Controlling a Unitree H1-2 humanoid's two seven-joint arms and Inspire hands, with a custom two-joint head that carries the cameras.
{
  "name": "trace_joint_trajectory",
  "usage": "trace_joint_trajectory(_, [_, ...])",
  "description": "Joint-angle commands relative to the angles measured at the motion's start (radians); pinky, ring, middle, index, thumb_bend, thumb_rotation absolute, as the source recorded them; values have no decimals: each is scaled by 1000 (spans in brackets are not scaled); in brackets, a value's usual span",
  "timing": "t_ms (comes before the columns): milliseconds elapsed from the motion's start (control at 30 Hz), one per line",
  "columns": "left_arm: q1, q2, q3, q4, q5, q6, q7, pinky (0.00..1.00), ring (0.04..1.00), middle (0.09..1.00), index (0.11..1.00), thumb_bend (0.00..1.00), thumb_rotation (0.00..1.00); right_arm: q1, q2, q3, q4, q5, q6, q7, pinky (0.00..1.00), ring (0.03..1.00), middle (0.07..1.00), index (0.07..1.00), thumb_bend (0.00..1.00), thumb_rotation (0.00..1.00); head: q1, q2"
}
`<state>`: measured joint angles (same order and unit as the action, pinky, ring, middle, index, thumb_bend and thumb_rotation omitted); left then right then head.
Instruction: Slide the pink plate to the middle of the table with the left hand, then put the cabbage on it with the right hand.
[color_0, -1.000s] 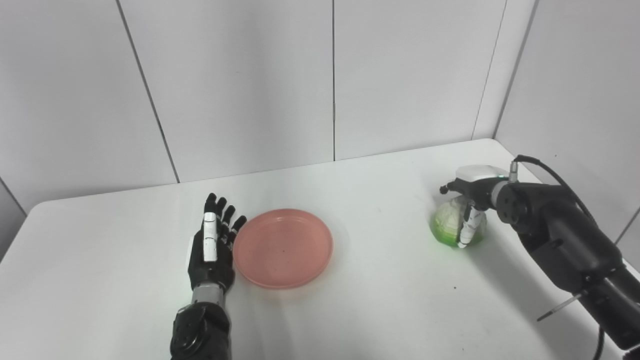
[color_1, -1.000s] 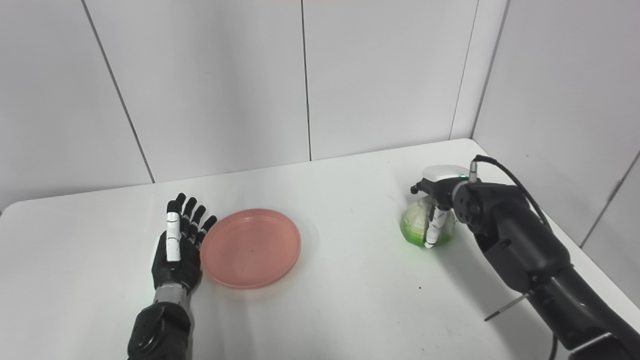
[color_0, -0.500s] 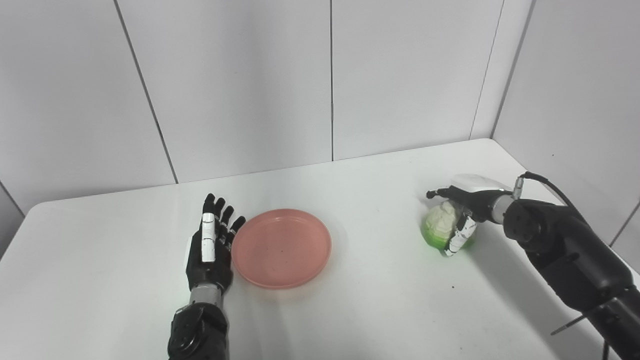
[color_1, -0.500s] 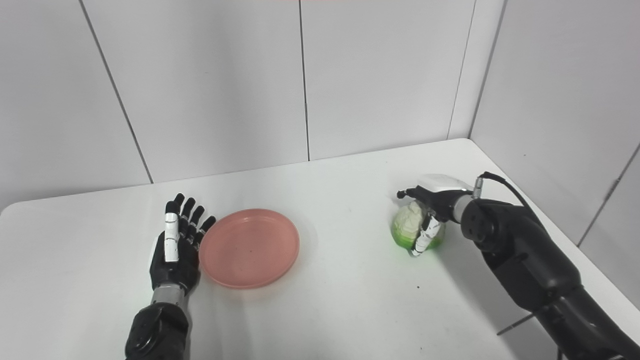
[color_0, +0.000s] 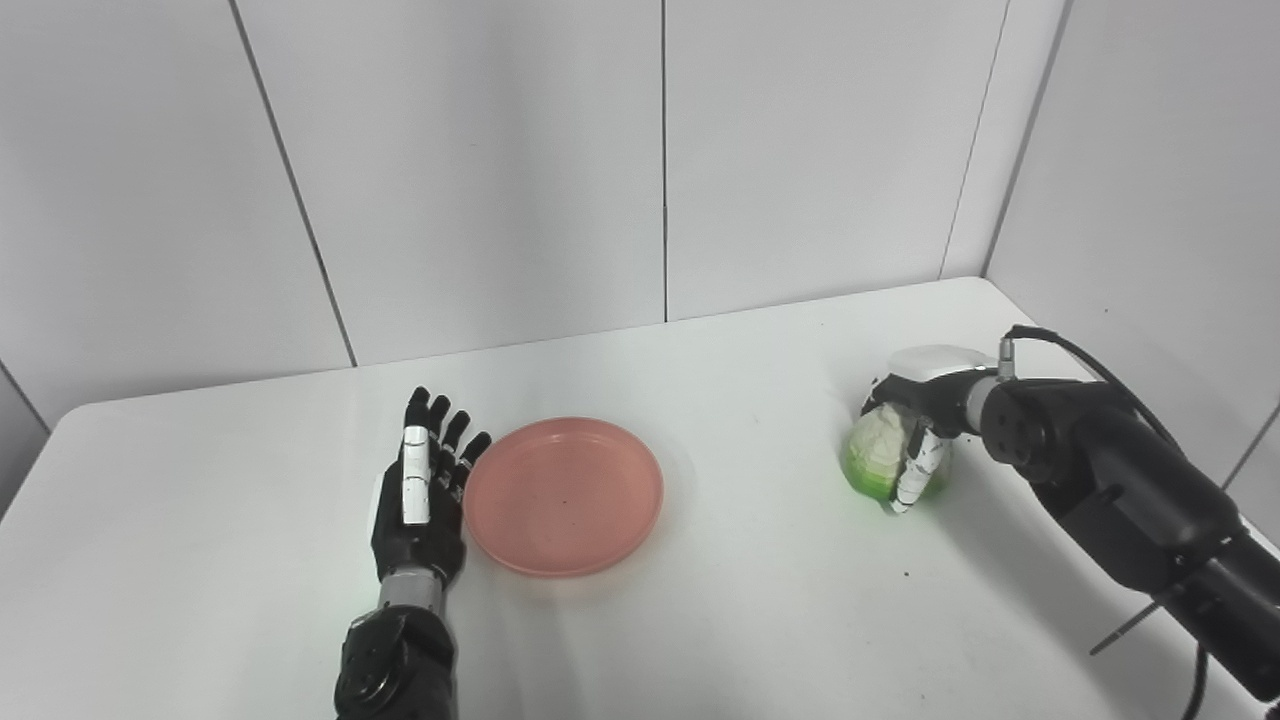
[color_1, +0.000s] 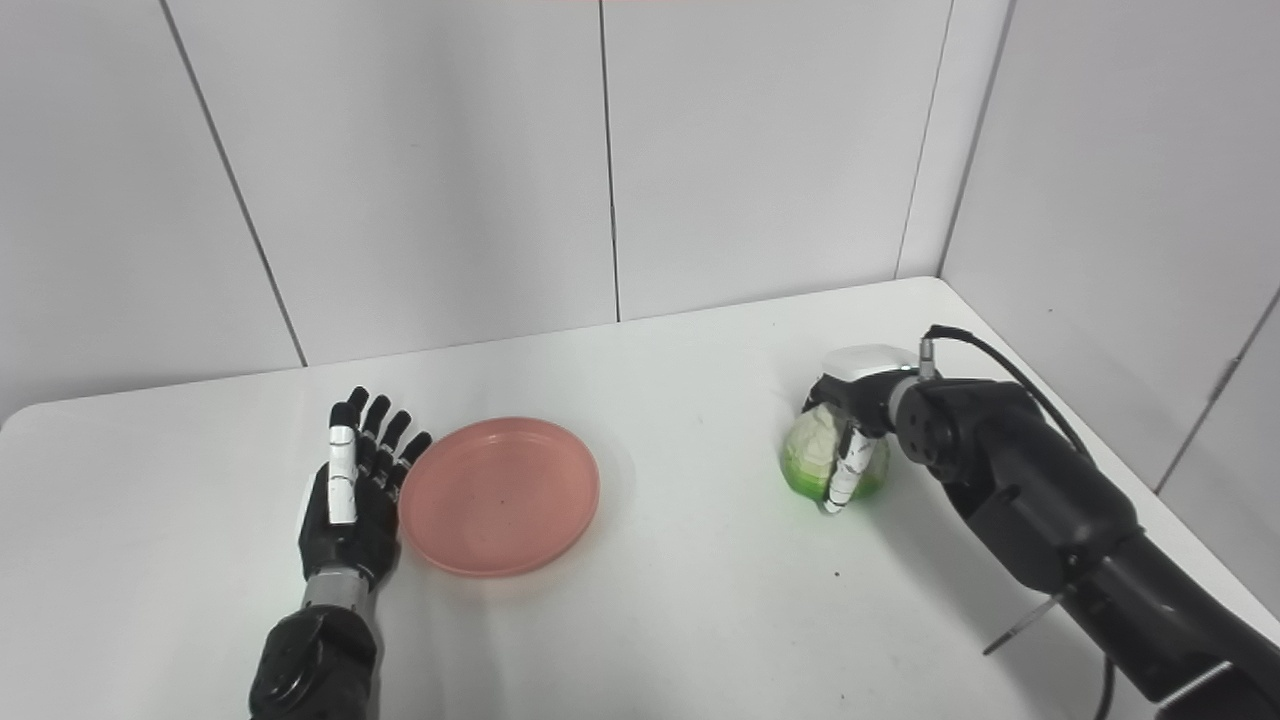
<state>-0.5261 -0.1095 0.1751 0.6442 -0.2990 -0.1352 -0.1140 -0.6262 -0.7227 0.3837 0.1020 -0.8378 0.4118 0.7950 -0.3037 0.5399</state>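
The pink plate (color_0: 563, 495) lies flat on the white table (color_0: 760, 620), a little left of the middle. My left hand (color_0: 420, 500) is held open and upright on its edge against the plate's left rim, fingers pointing away from me. The cabbage (color_0: 875, 455), pale on top and green below, is at the right side of the table. My right hand (color_0: 925, 420) is shut on it from above and from the right, with fingers curled over its top and front. Whether the cabbage touches the table I cannot tell.
Grey wall panels (color_0: 660, 150) close the table's far edge and its right side. A black cable (color_0: 1090, 360) loops off the right forearm. Bare table lies between the plate and the cabbage.
My right hand has closed tighter over the cabbage and carried it a little to the left. The left hand and the plate have not moved.
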Motion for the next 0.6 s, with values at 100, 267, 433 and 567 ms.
trace_joint_trajectory(100, [58, 7, 11, 39, -7, 87, 29, 874, 965, 1000, 1000, 871, 764, 13, -24, -4, 15, 18, -30, -9, 618, 664, 698, 657, 845, 119, 2, 2])
trace_joint_trajectory(267, [58, 3, 16, 44, -14, 84, 28, 875, 961, 1000, 1000, 866, 758, 32, -16, -49, 17, 90, -89, -81, 451, 527, 510, 501, 542, 11, 5, 6])
trace_joint_trajectory(433, [61, 0, 13, 41, -11, 84, 34, 857, 949, 1000, 1000, 864, 757, 43, -16, -77, 16, 148, -137, -128, 420, 498, 498, 484, 526, 0, 9, 9])
trace_joint_trajectory(567, [58, -1, 18, 50, -15, 75, 33, 861, 945, 1000, 1000, 866, 749, 33, -24, -81, -1, 167, -142, -125, 404, 488, 505, 474, 525, 0, 10, 12])
